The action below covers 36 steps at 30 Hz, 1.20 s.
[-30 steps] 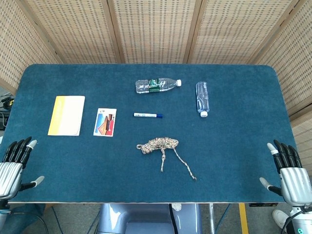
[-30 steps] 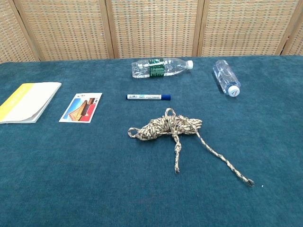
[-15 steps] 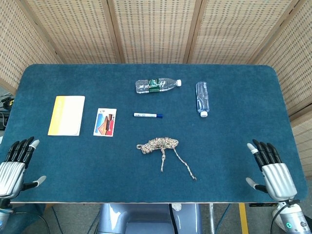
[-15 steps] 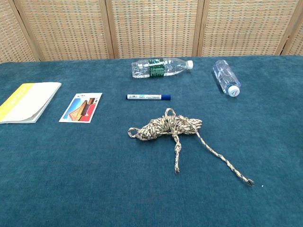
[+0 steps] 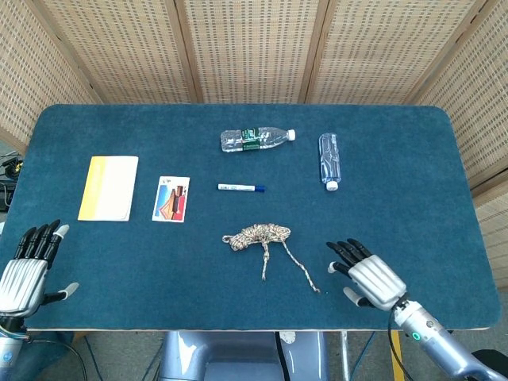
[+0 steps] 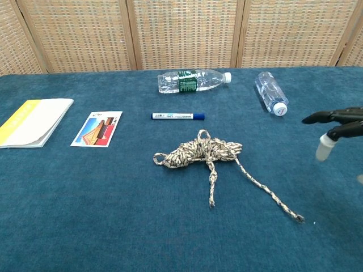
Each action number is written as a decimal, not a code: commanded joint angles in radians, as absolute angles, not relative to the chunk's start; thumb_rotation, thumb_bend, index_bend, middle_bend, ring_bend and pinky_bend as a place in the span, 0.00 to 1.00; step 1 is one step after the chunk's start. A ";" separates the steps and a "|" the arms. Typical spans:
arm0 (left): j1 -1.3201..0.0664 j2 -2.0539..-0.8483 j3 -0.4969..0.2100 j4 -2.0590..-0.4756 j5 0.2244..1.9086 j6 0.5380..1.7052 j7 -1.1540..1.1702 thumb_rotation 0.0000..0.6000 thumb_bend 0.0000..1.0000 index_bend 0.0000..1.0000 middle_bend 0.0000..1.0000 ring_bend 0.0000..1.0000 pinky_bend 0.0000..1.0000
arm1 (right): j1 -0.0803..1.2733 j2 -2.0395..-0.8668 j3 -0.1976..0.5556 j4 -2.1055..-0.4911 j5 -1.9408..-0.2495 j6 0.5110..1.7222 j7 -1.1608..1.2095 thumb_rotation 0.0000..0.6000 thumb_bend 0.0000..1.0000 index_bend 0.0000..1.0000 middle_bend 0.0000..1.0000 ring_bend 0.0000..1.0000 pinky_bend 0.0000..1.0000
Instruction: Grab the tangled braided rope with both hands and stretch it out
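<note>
at the tabletop [image 5: 397, 182] centre, just below the marker [image 5: 240, 188], lies the rope [image 5: 258, 234]: a tan-and-white braided bundle with a small loop at its left and two loose tails trailing toward the near edge. neither robot hand touches it. the right robot hand [image 5: 367, 275] is open with fingers spread; it has moved in from the right edge to near the longer tail. the left robot hand [image 5: 28, 266], open, has stayed at the near-left corner.

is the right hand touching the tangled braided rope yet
Apart. The head view shows bare blue table cloth between the right hand and the tangled beige braided rope, including its loose tail.
</note>
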<state>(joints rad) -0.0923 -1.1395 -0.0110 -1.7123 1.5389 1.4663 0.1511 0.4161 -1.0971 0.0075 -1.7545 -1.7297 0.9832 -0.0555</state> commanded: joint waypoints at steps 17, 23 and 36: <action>-0.112 -1.149 -0.024 -1.719 1.498 1.432 0.174 1.00 0.14 0.00 0.00 0.00 0.00 | 0.537 -1.291 0.022 -1.731 -1.577 0.787 -0.311 1.00 0.60 0.38 0.00 0.00 0.00; -0.115 -1.151 -0.022 -1.718 1.497 1.428 0.183 1.00 0.15 0.00 0.00 0.00 0.00 | 0.544 -1.352 0.012 -1.708 -1.554 0.788 -0.437 1.00 0.60 0.38 0.00 0.00 0.00; -0.114 -1.151 -0.017 -1.724 1.502 1.431 0.186 1.00 0.15 0.00 0.00 0.00 0.00 | 0.540 -1.393 -0.004 -1.674 -1.433 0.802 -0.605 1.00 0.60 0.39 0.00 0.00 0.00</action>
<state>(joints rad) -0.1141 -1.1513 -0.0170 -1.7239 1.5017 1.4310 0.1856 0.5415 -1.3889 0.0017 -1.6825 -1.4441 0.7924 -0.5817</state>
